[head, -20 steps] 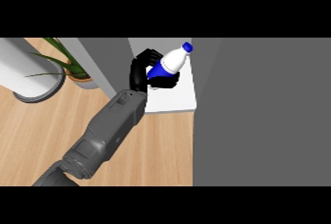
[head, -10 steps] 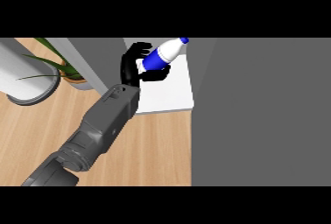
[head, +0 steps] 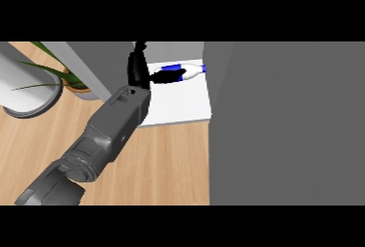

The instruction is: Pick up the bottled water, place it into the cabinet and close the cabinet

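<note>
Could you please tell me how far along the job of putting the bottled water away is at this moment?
Done: the bottled water is off the counter, picked up. In hand: the one hand in view is open and empty, the bottle lying on its side on the cabinet's white shelf; which hand this is cannot be told. Left: drawing the hand out of the cabinet and closing the grey cabinet door, which stands open.
</note>
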